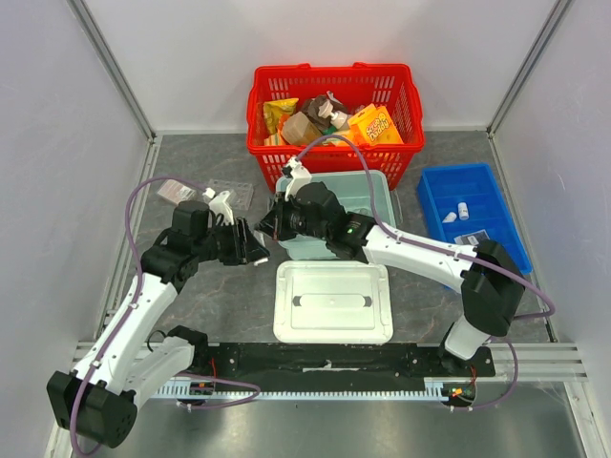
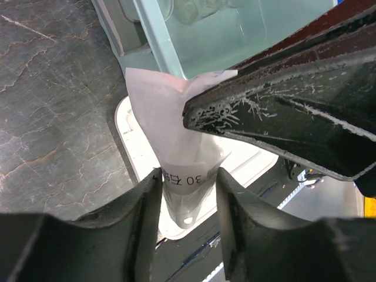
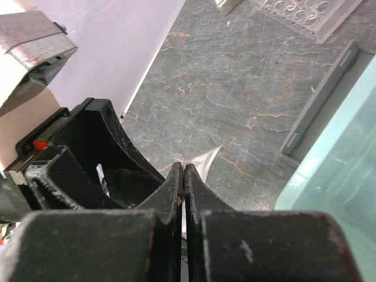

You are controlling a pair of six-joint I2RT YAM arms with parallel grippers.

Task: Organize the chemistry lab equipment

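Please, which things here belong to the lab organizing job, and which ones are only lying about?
Job: multi-well plate; white vials in the blue tray; clear packet in the left claw.
Lying about: red basket; snack packs.

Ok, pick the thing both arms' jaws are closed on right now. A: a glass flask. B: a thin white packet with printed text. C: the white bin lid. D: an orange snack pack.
B: in the left wrist view the thin white packet stands between the left jaws while the right jaws pinch its upper edge. The right wrist view shows those jaws shut with a white corner poking out.
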